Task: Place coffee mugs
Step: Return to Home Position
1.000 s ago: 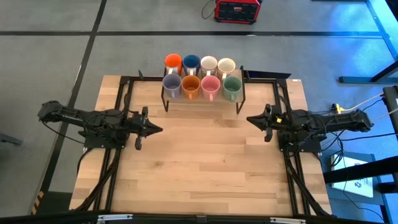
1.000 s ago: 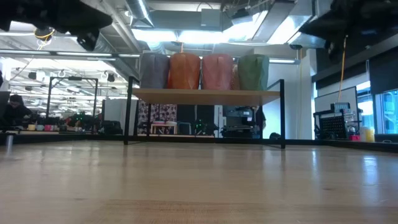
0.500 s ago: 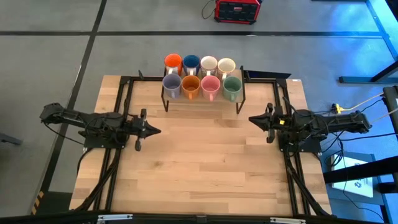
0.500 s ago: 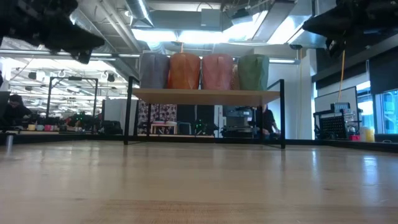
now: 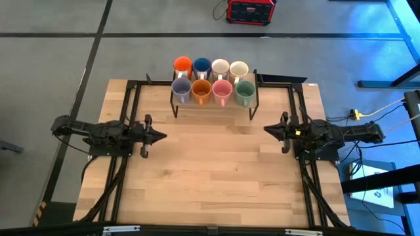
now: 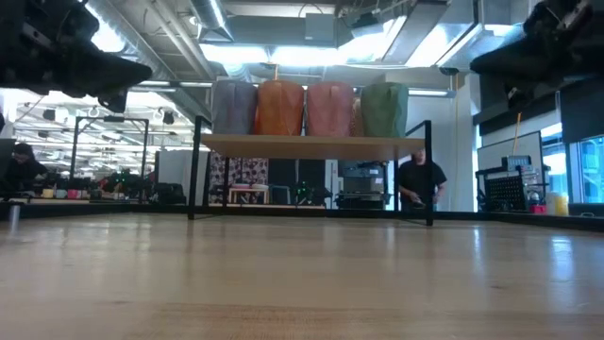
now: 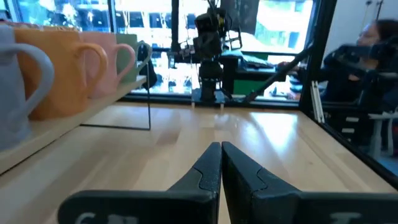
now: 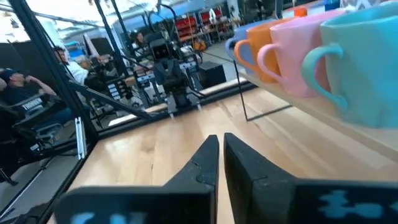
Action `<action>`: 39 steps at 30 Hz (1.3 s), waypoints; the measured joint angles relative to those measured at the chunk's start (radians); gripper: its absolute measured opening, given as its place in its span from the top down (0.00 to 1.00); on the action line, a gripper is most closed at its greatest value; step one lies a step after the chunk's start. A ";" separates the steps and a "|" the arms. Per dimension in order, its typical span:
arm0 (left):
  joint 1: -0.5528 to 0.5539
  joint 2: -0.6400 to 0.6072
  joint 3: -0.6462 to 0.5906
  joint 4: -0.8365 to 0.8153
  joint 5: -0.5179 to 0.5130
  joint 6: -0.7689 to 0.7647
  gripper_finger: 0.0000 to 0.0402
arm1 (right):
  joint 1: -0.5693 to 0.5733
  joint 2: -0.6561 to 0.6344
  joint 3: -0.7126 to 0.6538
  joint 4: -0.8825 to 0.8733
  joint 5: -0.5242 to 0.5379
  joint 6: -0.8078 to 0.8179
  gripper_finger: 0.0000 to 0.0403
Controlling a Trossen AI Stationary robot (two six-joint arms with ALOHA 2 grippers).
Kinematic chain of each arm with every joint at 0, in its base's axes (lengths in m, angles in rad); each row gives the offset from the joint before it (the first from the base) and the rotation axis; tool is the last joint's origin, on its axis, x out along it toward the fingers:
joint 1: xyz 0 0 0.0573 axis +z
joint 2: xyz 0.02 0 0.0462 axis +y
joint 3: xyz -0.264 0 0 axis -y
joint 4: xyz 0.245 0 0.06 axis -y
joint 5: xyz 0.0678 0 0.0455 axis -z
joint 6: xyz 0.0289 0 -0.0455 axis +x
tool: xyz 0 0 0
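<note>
Several coffee mugs stand in two rows on a small raised shelf at the table's far middle. The back row is orange-red, dark blue, white and cream. The front row is lavender, amber, pink and sage green. My left gripper hangs level over the table's left part, shut and holding nothing, its tips pointing right. My right gripper hangs level over the right part, shut and holding nothing, its tips pointing left.
Black frame rails run along the table's left and right sides under the arms. A red box sits on the floor beyond the far edge. A person moves in the room behind the table. Bare wood lies between the grippers.
Both arms have sunk lower and drawn back a little, the left toward the table's left edge and the right toward its right edge. Both grippers stay level. The mugs have not moved.
</note>
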 joint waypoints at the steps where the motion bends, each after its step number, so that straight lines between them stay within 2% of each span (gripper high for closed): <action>1: 0.000 -0.014 -0.004 0.000 0.000 0.000 0.98 | 0.000 -0.024 -0.011 0.000 -0.009 -0.009 0.97; 7: 0.000 -0.059 -0.005 -0.027 0.001 -0.004 0.98 | 0.000 -0.169 -0.073 -0.005 -0.034 -0.063 0.97; 15: 0.000 -0.059 -0.005 -0.035 -0.004 -0.015 0.98 | -0.001 -0.164 -0.119 -0.027 -0.046 -0.064 0.97; 22: 0.000 -0.059 -0.005 -0.036 -0.003 -0.014 0.98 | -0.001 -0.164 -0.132 -0.006 -0.122 -0.058 0.97; 39: 0.000 -0.059 -0.005 -0.037 0.000 -0.014 0.98 | 0.000 -0.164 -0.132 -0.009 -0.126 -0.052 0.97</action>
